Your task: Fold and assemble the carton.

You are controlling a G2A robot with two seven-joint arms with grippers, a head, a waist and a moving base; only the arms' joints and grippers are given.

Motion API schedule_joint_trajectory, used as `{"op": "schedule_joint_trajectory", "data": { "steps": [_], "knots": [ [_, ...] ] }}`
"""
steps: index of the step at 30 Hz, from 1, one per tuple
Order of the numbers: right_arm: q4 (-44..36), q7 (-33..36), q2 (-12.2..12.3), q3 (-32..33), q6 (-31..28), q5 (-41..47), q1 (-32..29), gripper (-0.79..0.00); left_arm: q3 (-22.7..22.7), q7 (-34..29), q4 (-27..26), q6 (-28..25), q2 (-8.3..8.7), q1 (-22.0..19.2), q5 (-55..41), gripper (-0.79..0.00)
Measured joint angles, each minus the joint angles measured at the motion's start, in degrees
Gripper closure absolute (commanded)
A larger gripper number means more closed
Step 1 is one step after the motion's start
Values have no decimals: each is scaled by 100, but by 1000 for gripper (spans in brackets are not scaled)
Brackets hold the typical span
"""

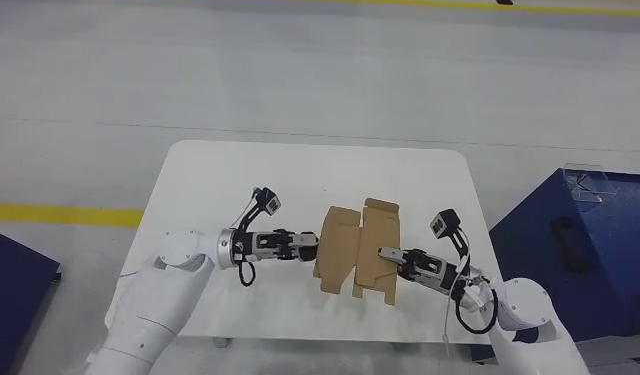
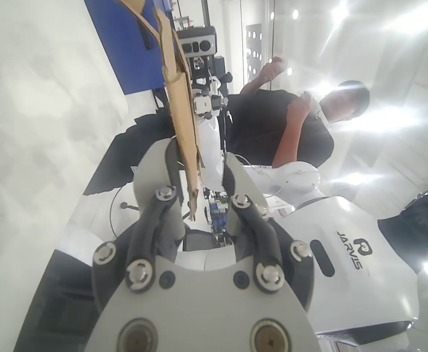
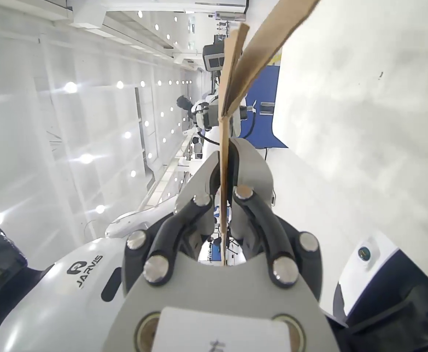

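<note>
A flattened brown carton (image 1: 358, 250) is held well above the white table (image 1: 230, 180), between my two arms. My right gripper (image 1: 392, 256) is shut on its right edge; in the right wrist view the carton (image 3: 265, 38) runs edge-on away from the gripper (image 3: 225, 155), pinched between both fingers. My left gripper (image 1: 308, 245) is at the carton's left edge. In the left wrist view the carton (image 2: 179, 93) passes between the spread fingers of the gripper (image 2: 199, 155), lying against one finger (image 2: 169, 159) with a gap to the other (image 2: 236, 173).
A dark blue bin (image 1: 560, 245) stands off the table's right side, and another blue object (image 1: 20, 275) is at the left. The far half of the table is bare white surface.
</note>
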Motion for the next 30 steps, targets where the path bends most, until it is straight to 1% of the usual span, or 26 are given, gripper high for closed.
{"op": "schedule_joint_trajectory", "data": {
  "steps": [5,7,10,16,18,21,24,28,30],
  "knots": [
    [-89,-57,29,144,4,99,-80,0,-729,50,78,-80,205,238,-28,-785],
    [-114,-13,42,171,50,73,-93,0,-1013,124,25,-78,284,379,-17,-785],
    [-115,-4,44,171,55,65,-92,0,-1301,363,-118,-114,361,583,67,-785],
    [-121,-13,43,172,47,61,-89,0,-1339,432,-169,-111,370,639,64,-785],
    [-237,-54,52,208,-67,-31,-76,0,-1339,432,-169,-111,370,639,64,-785],
    [-691,21,82,461,-278,122,-148,0,-1339,432,-169,-111,371,639,64,-785],
    [-1458,166,100,716,-369,537,-366,0,-1339,432,-169,-111,371,639,64,-785],
    [-2656,-74,97,1101,-846,743,-678,0,-1339,432,-169,-111,371,639,64,-785],
    [-3070,-253,86,1219,-1102,747,-795,0,-1339,432,-169,-111,371,639,64,-785]
  ]
}}
